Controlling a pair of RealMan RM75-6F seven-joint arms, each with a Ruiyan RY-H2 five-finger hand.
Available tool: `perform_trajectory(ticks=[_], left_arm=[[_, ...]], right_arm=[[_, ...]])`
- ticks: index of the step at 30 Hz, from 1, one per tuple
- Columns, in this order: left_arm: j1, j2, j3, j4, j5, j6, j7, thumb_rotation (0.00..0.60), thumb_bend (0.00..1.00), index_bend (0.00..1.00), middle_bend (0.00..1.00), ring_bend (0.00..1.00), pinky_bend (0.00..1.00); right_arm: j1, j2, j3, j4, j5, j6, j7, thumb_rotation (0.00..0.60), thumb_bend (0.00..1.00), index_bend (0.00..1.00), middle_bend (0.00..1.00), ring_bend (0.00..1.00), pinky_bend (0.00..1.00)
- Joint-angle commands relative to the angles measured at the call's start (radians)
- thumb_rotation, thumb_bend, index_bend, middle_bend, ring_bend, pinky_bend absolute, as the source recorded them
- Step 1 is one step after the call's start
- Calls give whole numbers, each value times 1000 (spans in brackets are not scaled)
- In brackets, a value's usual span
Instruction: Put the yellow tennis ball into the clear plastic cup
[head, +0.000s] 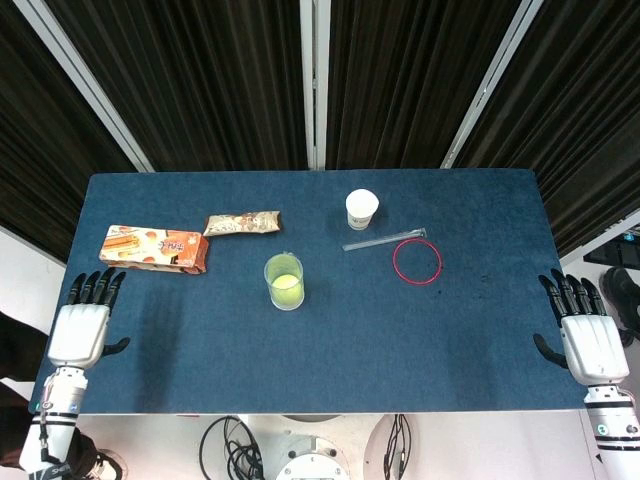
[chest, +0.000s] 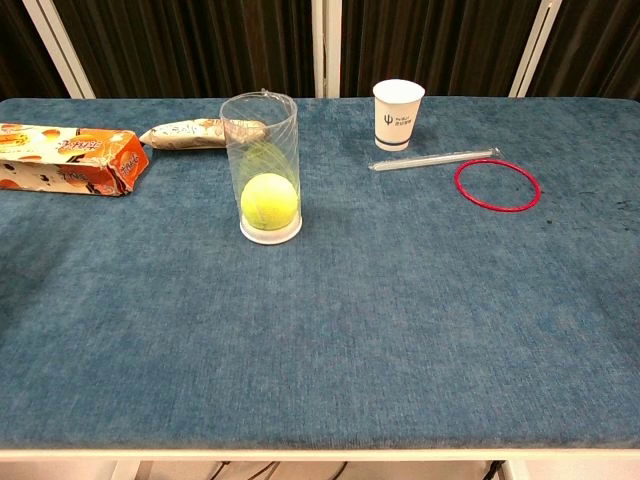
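Note:
The yellow tennis ball (chest: 270, 200) lies at the bottom of the clear plastic cup (chest: 261, 130), which stands upright left of the table's middle. In the head view the ball (head: 286, 290) shows through the cup's open rim (head: 284, 262). My left hand (head: 83, 323) hovers at the table's near left corner, empty with fingers spread. At the near right edge, my right hand (head: 588, 337) is likewise spread and empty. Neither hand appears in the chest view.
An orange snack box (head: 153, 248) and a wrapped snack bar (head: 242, 223) lie at the back left. A white paper cup (head: 362, 209), a clear straw (head: 384, 239) and a red ring (head: 417, 262) sit right of the middle on the blue table (head: 330, 345).

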Motion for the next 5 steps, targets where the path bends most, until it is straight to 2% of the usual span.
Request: perform_trajectory(ticks=[1, 5], left_arm=[[33, 7, 9, 25, 36, 29, -42, 600, 91, 1, 0, 0, 0], [57, 13, 9, 42, 64, 46, -78, 600, 91, 1, 0, 0, 0]], right_arm=[[0, 1, -2, -3, -4, 3, 1, 600, 209, 0, 0, 0, 0], [1, -3, -2, -1, -7, 7, 3, 600, 209, 0, 0, 0, 0]])
